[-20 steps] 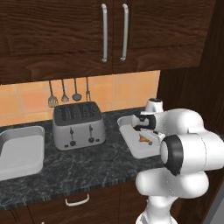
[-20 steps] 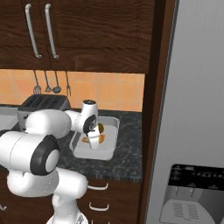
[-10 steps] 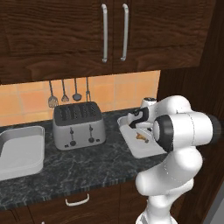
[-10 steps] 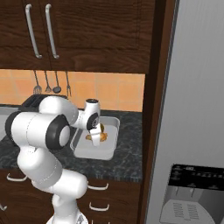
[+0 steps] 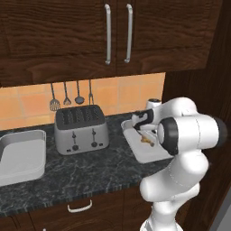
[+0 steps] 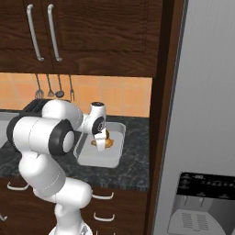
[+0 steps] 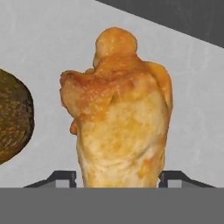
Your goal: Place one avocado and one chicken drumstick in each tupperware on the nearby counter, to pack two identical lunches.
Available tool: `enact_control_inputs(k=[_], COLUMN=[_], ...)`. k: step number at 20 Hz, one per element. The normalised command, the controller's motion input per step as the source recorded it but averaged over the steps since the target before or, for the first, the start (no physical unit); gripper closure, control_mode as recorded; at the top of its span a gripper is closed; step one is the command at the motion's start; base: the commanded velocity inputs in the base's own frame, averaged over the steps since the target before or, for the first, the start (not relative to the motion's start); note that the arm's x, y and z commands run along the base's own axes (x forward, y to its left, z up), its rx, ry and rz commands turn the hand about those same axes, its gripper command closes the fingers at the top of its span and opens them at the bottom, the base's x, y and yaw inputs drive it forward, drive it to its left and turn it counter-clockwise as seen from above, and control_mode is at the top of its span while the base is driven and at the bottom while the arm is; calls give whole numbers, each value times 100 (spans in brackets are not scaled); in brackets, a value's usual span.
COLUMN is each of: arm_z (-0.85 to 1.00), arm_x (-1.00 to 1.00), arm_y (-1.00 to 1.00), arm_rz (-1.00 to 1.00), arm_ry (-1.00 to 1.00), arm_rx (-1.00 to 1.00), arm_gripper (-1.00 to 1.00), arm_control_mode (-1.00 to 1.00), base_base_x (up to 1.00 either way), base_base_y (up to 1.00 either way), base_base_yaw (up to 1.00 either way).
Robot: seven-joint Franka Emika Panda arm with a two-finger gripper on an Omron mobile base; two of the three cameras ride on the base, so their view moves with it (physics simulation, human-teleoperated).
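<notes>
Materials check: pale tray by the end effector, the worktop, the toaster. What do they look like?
Pale grey-white rectangular tray: probably matte plastic, plain and glare-free. Dark speckled worktop: looks like polished stone, with light veining through black. Silver four-slot toaster: seemingly brushed metal, with a grey sheen and dark slots and knobs.

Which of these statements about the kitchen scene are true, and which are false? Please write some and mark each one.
1. A golden chicken drumstick lies in the tupperware. True.
2. An avocado lies next to that drumstick. True.
3. The toaster stands inside the tray. False: it stands on the counter, left of the tray.
4. The cabinet doors above are open. False: they are closed.
5. The gripper hangs over the sink. False: it is at the drumstick.
</notes>
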Motion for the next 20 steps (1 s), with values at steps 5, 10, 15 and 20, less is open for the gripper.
enact_control_inputs(k=[5,10,15,20], arm_z=[36,66,85,66], arm_x=[0,-47,-100,-100], arm_y=[0,0,10,21], arm_rz=[-2,0,23,49], arm_ry=[-5,-20,-19,-1], arm_rx=[0,-1,-7,-20], arm_gripper=[-100,-100,-100,-100], arm_control_mode=[-100,-100,-100,-100], base_base_x=[0,0,0,0], base_base_y=[0,0,0,0], base_base_yaw=[0,0,0,0])
